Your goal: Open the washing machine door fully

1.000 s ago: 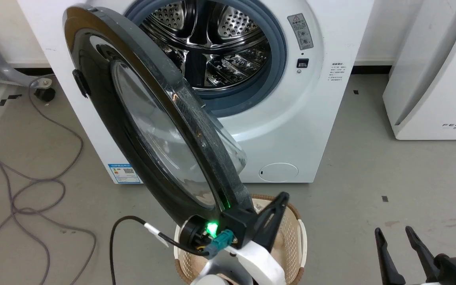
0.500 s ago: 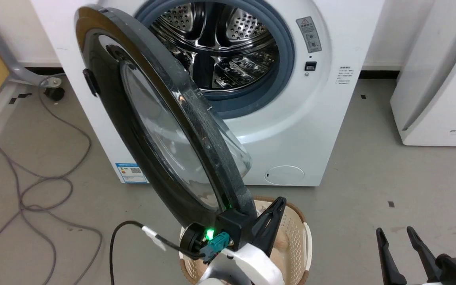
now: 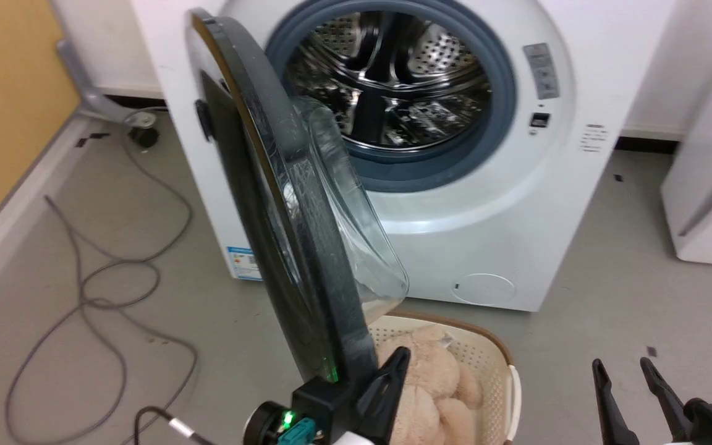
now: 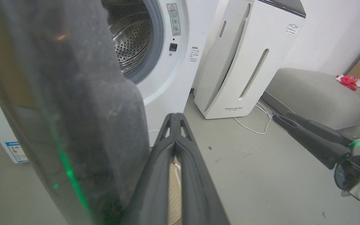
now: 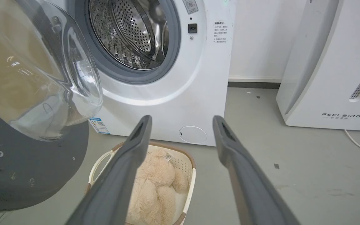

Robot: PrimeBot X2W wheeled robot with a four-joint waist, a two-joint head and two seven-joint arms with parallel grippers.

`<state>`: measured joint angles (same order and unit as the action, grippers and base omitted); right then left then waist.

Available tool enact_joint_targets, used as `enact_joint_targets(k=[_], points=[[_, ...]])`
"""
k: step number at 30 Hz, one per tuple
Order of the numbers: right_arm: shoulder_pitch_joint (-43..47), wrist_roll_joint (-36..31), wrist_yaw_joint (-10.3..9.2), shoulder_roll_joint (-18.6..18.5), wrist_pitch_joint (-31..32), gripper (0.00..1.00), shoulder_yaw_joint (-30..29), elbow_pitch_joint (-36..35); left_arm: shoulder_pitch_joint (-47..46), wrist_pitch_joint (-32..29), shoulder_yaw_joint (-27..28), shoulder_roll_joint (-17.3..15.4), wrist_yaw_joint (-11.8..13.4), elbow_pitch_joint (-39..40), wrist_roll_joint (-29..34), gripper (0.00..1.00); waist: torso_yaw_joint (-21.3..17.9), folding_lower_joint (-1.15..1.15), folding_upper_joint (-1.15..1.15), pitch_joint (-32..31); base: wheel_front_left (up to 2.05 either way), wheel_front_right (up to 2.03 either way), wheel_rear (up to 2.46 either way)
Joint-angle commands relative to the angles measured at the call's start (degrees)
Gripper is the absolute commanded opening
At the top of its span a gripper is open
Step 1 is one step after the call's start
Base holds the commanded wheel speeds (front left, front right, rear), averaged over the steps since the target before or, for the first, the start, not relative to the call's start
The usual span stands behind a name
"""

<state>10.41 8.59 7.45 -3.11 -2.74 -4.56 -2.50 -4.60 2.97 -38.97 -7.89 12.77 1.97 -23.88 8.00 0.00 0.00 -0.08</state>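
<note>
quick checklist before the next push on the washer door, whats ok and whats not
1. Washing machine door fully open: not ok, it juts from the washing machine at roughly a right angle.
2. Left pincer on the door's inner side by its lower rim, fingers together: ok.
3. Pincer touching the rim: cannot tell.
4. Door's clearance over the basket and plush toy: cannot tell.
5. Cable on hinge-side floor lies flat: ok.
6. Right pincer open, away from the door: ok.
</note>
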Motion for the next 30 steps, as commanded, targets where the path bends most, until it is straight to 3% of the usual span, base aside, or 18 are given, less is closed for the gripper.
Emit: enact_joint_targets(k=[1,9,19,30], points=[[0.6,-0.3,0.03,0.2,0.1,1.0,-0.2,-0.4,1.0,-0.1,1.2,-1.2,1.2,0.9,0.3,0.0,1.9,0.0,0.0,0.0,0.0,0.0,0.0],[0.7,-0.3,0.03,0.2,0.2,1.0,-1.4,-0.9,4.8,-0.3,1.3,-2.8,3.4,6.8,0.6,0.0,8.6,0.0,0.0,0.4,0.0,0.0,0.0],[1.1,-0.4,0.03,0.2,-0.1,1.0,-3.6,-1.2,6.4,0.8,2.8,-3.6,5.5,8.2,0.7,0.0,17.5,0.0,0.0,0.7,0.0,0.0,0.0],[0.3,-0.9,0.03,0.2,0.3,1.0,-4.5,-2.0,6.4,3.5,8.9,-6.4,7.7,4.9,-0.4,0.0,20.4,0.0,0.0,1.1,0.0,0.0,0.0]])
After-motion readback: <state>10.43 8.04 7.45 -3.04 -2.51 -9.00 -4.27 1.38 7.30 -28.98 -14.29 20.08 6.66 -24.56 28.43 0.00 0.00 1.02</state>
